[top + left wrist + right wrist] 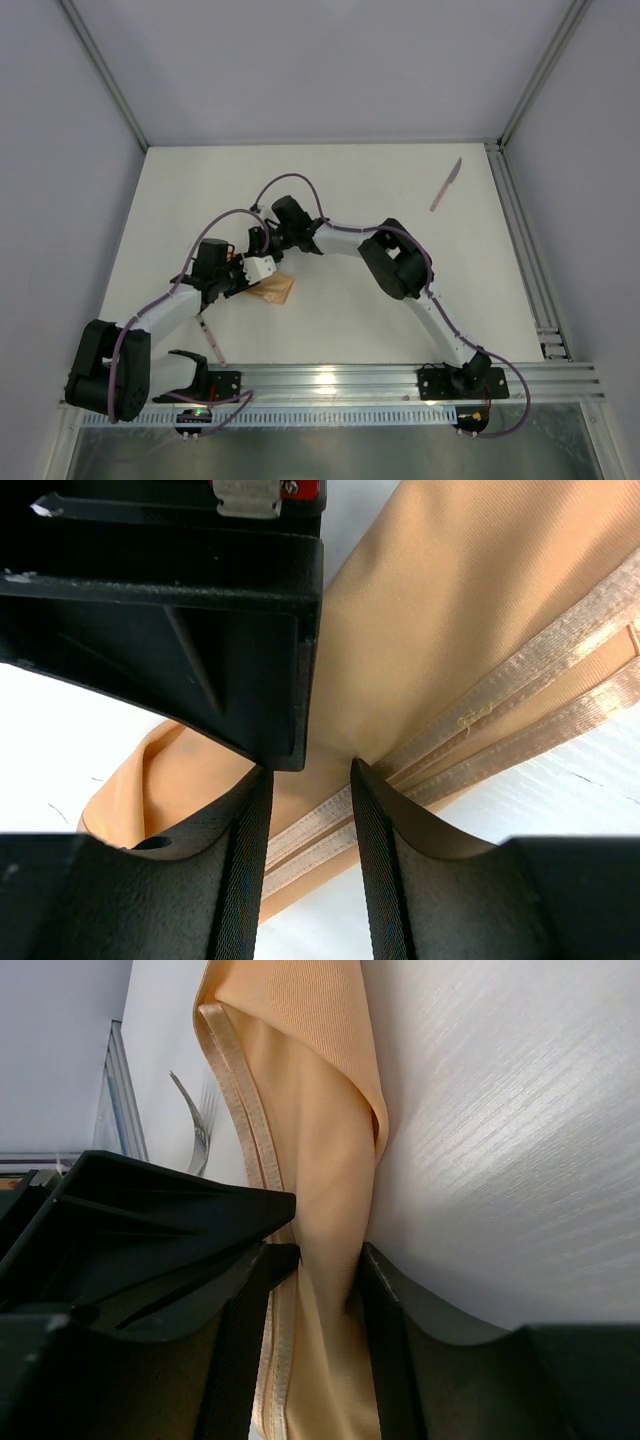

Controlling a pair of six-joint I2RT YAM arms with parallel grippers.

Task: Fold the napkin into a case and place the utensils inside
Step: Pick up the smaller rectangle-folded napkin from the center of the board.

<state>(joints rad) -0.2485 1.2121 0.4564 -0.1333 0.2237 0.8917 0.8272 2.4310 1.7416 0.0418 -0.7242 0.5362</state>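
Note:
The peach-orange napkin (276, 292) lies folded into a small bundle left of the table's centre, and both grippers meet over it. My left gripper (310, 770) straddles its hemmed edge (520, 695), jaws apart, with the cloth showing between the fingers. My right gripper (325, 1250) is closing on a raised fold of the napkin (320, 1130), and cloth fills the gap between its pads. The right gripper's black body (200, 630) looms just above the left one's fingers. The knife (446, 185) lies far back on the right. The fork (212, 342) rests near the left arm, its tines (195, 1125) beyond the cloth.
Aluminium rails (525, 240) run along the table's right side and near edge. Grey walls close the back and sides. Purple cables (300, 185) loop over both arms.

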